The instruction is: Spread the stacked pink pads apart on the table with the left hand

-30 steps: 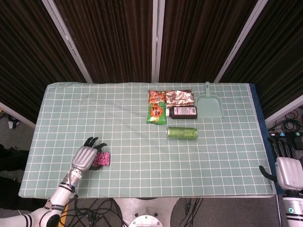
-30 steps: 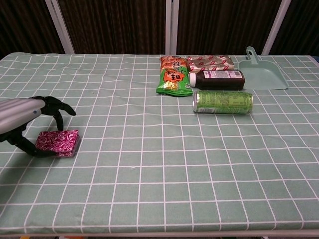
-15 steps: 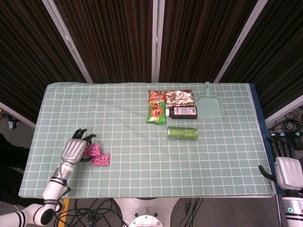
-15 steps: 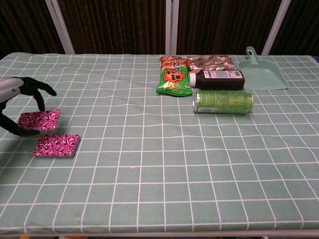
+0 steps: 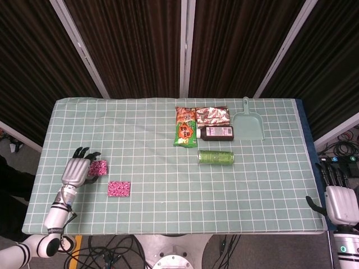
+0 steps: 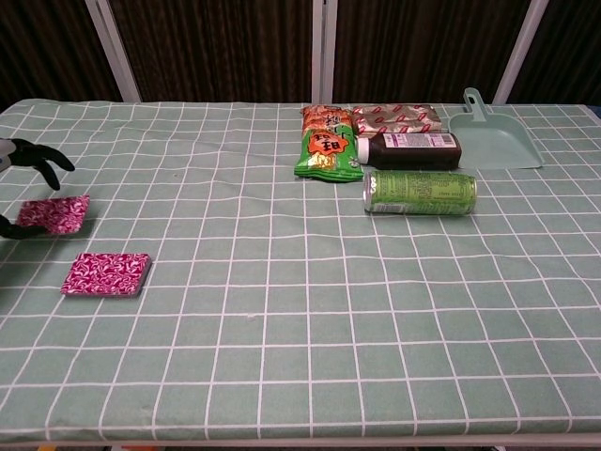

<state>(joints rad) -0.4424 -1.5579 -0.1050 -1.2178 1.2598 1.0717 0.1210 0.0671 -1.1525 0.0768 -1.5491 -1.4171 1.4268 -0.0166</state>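
near the lower left of the head view one pink pad [image 5: 119, 188] lies flat on the checked green tablecloth [image 5: 168, 145], alone, its long axis running left to right across the frame. its wrapper shows a pink and white pattern; no writing can be read on it. just up and to the left, apart from it, the second pink pad [image 5: 99, 167] sits in the fingers of the left hand [image 5: 75, 170], which is open around its left side and letting go of it; in the chest view this pad [image 6: 53, 211] shows at the far left edge with dark fingers [image 6: 38, 155] arched over it, its long axis also left to right.

at the lower right corner of the head view the right hand [image 5: 340, 200] waits off the table edge; it is open.

further up, right of centre, a green can [image 6: 420, 192] lies on its side, long axis left to right. behind it lie a dark bottle [image 6: 408, 149] with a white label, an orange and green snack bag [image 6: 325, 153] and a red and silver packet [image 6: 396, 116]; their print is too small to read. a pale green dustpan [image 6: 492, 136] lies furthest right, handle pointing away.
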